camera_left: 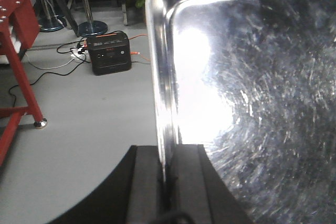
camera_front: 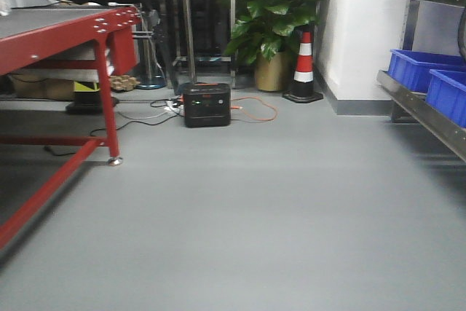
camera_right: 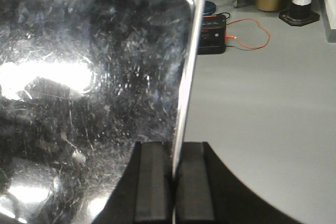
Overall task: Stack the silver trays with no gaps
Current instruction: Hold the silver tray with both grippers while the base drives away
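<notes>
Grey floor [camera_front: 255,216]; left claw [camera_left: 168,153] and right claw [camera_right: 173,150] pinch scratched steel tray [camera_left: 252,103].

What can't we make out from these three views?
Front view: arms, grippers and trays are all out of frame; only surroundings such as the red table and blue bins show.
Left wrist view: the left gripper pinches a silver tray rim; the tray runs off the right edge.
Right wrist view: the right gripper pinches a rim too; the tray is cut off at the left. Same tray or two: cannot tell.
The stack and any other trays: in no view.
</notes>
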`<state>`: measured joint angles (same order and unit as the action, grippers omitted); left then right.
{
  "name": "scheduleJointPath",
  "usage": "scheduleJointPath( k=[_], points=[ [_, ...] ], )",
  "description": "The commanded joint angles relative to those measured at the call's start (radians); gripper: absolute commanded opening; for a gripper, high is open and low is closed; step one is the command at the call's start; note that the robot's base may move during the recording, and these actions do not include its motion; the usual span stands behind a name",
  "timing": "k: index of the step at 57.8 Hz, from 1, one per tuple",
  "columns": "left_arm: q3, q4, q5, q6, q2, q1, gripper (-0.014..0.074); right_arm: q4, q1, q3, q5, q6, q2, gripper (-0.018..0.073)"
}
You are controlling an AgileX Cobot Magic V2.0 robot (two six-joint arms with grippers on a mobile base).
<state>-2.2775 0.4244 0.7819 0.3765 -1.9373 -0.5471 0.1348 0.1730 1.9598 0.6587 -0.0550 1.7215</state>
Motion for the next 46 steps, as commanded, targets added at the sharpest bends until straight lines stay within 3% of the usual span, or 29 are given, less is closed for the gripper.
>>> scheduleJointPath(
  k=[1, 46],
  points=[
    [-0.011, 0.034, -0.022, -0.006, 0.016, 0.005, -0.0007, -0.016, -0.003, 0.012, -0.040, 0.019, -0.017, -0.0079],
    [-0.011, 0.034, -0.022, -0.006, 0.016, 0.007, -0.0007, -0.016, -0.003, 0.012, -0.040, 0.019, -0.017, -0.0079]
  ],
)
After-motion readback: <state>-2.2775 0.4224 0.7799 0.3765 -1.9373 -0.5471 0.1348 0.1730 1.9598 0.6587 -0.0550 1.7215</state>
